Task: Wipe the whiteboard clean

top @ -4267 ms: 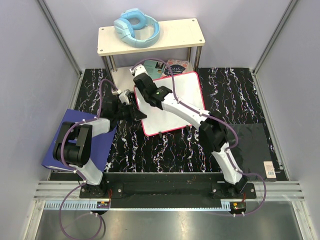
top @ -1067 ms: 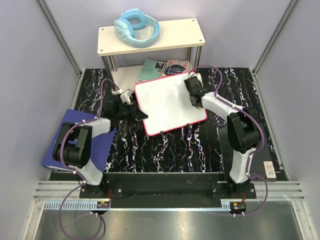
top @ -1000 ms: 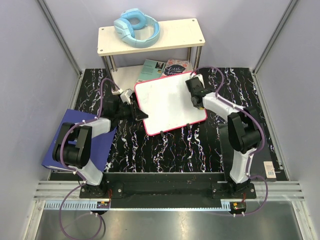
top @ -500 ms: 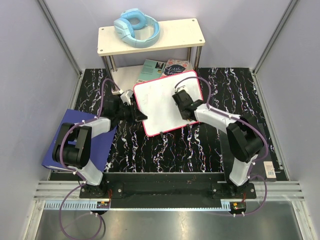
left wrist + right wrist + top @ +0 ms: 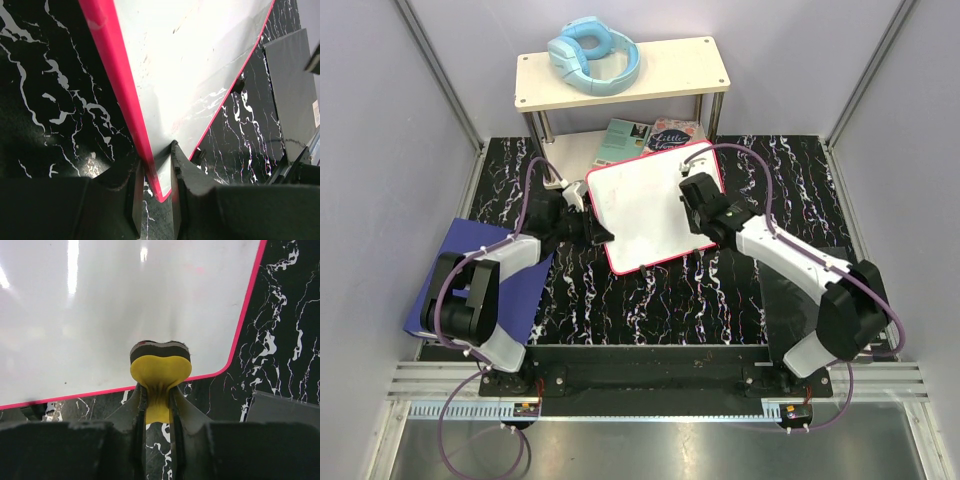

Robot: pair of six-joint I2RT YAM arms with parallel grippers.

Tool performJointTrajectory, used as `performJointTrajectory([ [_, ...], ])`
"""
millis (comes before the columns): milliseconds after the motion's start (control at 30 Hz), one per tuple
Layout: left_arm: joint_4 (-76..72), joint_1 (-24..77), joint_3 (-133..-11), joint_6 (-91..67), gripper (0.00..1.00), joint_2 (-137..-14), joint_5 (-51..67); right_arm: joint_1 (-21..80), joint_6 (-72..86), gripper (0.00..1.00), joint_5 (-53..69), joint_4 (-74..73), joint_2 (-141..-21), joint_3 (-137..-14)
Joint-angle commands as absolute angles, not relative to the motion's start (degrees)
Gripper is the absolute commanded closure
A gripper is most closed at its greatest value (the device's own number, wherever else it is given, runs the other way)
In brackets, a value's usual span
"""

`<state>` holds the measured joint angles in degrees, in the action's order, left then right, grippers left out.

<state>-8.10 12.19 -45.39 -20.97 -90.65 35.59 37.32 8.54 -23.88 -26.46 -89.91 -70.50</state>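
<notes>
— Just in front of the shelf (image 5: 620,72), what are you gripping?
— My left gripper (image 5: 157,170) is pinching the whiteboard (image 5: 645,205) lying there by its edge. My right gripper (image 5: 158,395) is squeezing a yellow eraser (image 5: 160,367) over it.

From above, two books (image 5: 660,135) lie half under the cream shelf top (image 5: 650,75) and the whiteboard (image 5: 640,205), their covers only partly showing; the blue binder (image 5: 527,290) is largely covered by the left arm (image 5: 490,270); the right arm (image 5: 790,255) hides much of the grey mat (image 5: 782,315); the right wrist view cuts the whiteboard off at top and left; there the yellow eraser (image 5: 160,371) vanishes downward between the right gripper (image 5: 157,395) fingers; the left wrist view crops the board's far side.
</notes>
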Motion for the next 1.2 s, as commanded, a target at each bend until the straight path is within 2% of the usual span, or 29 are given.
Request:
performJointTrajectory([
  [0,-3.6,12.13,-44.74,-15.12,0.87,-88.42,28.92,37.09,10.98,1.0,-24.52,-28.3,-85.18,-71.46],
  [67,-3.52,12.22,-44.65,-15.2,0.78,-87.8,28.48,37.18,11.77,1.0,-24.78,-28.74,-84.47,-70.5],
  [100,-3.43,12.22,-44.74,-15.21,0.69,-87.63,28.04,37.18,12.04,1.0,-24.87,-29.26,-83.68,-70.05],
  [233,-2.29,12.13,-44.74,-14.68,0.54,-87.01,26.63,37.09,14.06,1.0,-24.96,-29.97,-80.69,-67.33],
  [533,-1.5,12.13,-44.47,-14.68,0.35,-84.91,23.3,37.18,19.15,1.0,-23.82,-34.71,-73.13,-62.93],
  [667,-0.71,12.22,-42.19,-15.29,0.18,-78.06,19.0,37.18,23.72,1.0,-21.37,-38.66,-68.75,-59.52],
  [733,0.69,12.22,-40.78,-15.73,0.14,-72.63,15.84,37.18,27.31,0.93,-20.74,-39.72,-66.98,-57.14],
  [767,1.83,12.13,-40.52,-16.08,0.09,-70.94,14.69,37.18,28.29,0.86,-19.96,-39.73,-65.75,-54.52],
  [800,2.63,12.13,-40.26,-16.34,0.08,-69.45,13.98,37.18,29.08,0.73,-19.52,-39.55,-65.31,-53.45],
  [833,4.38,12.04,-40.34,-16.7,0.07,-67.43,13.89,37.09,30.74,0.67,-19.08,-39.38,-65.13,-52.31],
  [933,7.81,12.13,-40.96,-17.4,0.06,-65.49,14.76,37.18,32.34,0.4,-15.65,-37.27,-65.56,-49.22],
  [1000,8.96,12.04,-40.96,-17.58,0.05,-64.95,15.2,37.18,32.87,0.33,-13.8,-35.96,-66.97,-48.43],
  [1033,9.83,12.04,-40.78,-17.84,0.05,-64.6,15.64,37.18,32.96,0.26,-13.28,-35.6,-67.58,-48.43],
  [1067,10.45,11.95,-40.78,-17.93,0.02,-64.6,15.73,37.09,33.05,0.21,-12.31,-35.42,-68.46,-48.51],
  [1133,11.86,12.04,-40.69,-18.1,0.01,-64.42,16.43,37.18,32.78,0.13,-11.78,-34.63,-69.17,-48.69],
  [1167,11.95,12.04,-40.43,-18.19,0.01,-64.16,16.52,37.18,32.7,0.04,-11.69,-34.45,-69.69,-49.04],
])
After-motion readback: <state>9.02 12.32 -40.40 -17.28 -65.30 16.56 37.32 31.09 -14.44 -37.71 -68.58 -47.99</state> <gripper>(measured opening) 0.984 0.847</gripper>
